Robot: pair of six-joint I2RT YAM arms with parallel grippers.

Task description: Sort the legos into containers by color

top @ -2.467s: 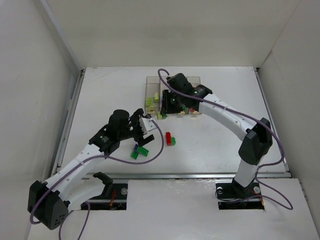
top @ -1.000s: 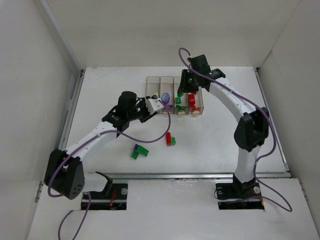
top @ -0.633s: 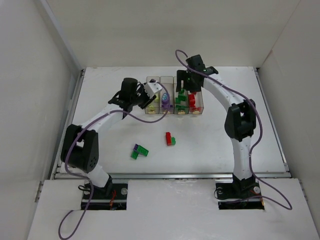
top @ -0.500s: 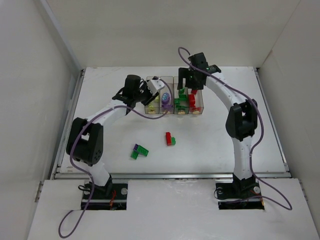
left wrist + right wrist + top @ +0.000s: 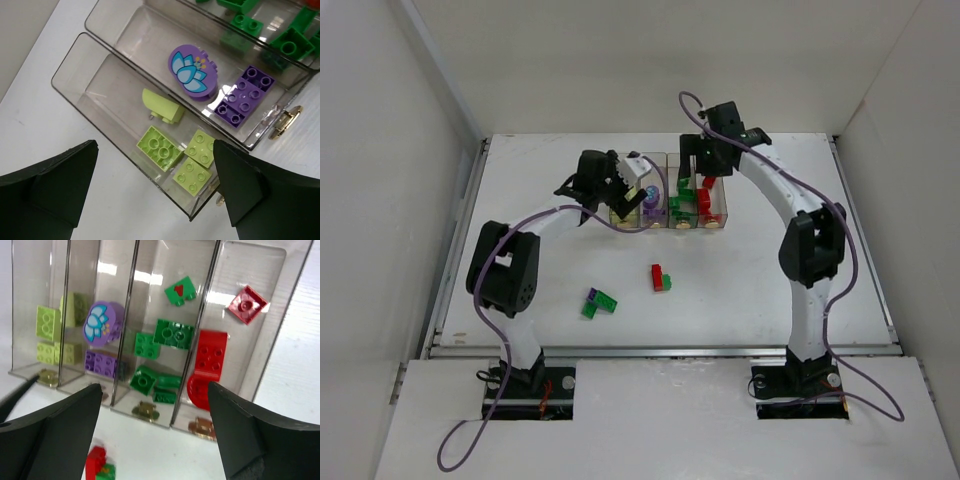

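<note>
Looking down from the top camera, the containers (image 5: 670, 190) sat in a row toward the far middle of the table (image 5: 770, 290). Both arms reached over them, the left gripper (image 5: 625, 190) above the row's left end and the right gripper (image 5: 705, 172) above its right end. Two stray clumps of legos lay on the table well apart from the bins: a red-and-green clump (image 5: 661, 278) and a purple-and-green clump (image 5: 598, 302).

In the left wrist view, the fingers (image 5: 55, 185) were spread wide with nothing between them. Right below, the outermost bin held four pale yellow-green bricks (image 5: 160, 145). The next bin held a round purple piece (image 5: 192, 72) with a flower print, and a purple rectangular brick (image 5: 242, 95) just beside it. Green bricks (image 5: 245, 25) showed beyond.

In the right wrist view, that tool's fingers (image 5: 55, 430) were just as wide apart and just as empty. All four bins ran under it: yellow-green, purple, then green pieces (image 5: 172, 335), then red pieces (image 5: 210, 355). A dark red flat square (image 5: 246, 304) lay alone at the far end of the red bin.
</note>
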